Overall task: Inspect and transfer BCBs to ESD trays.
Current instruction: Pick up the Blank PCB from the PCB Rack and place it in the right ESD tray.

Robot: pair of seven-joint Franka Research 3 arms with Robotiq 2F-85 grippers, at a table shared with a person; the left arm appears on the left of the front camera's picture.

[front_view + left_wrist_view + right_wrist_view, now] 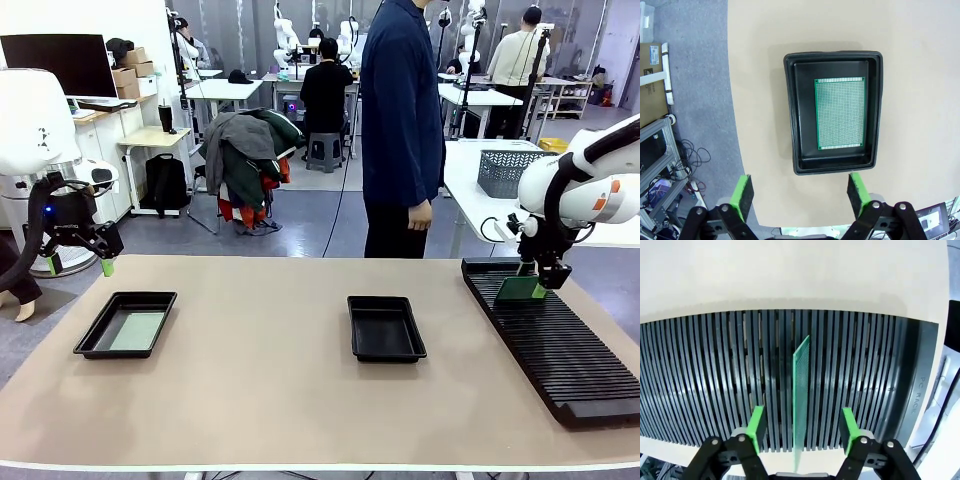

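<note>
Over at the table's left end, the left gripper hangs above the surface, off the near corner of the left ESD tray. In its wrist view the two green-padded fingers stand wide apart with nothing between them, looking straight down on that tray. A flat BCB lies on the tray's black floor, squared to the walls and closer to one long side than the other, with a strip of bare floor along the other. Moving right, the middle ESD tray sits near the table's centre, well apart from the first, its floor showing plain black. Behind it, at the far edge of the table, a person in dark blue stands with one hand hanging at the side. Further right, a long black slotted rack runs along the table's right end. The right gripper hangs over its far part, pads spread with a gap on each side of an upright BCB. That board stands on edge between the rack's ribs, seen edge-on as a thin pale-green strip between the fingers, touching neither pad.
</note>
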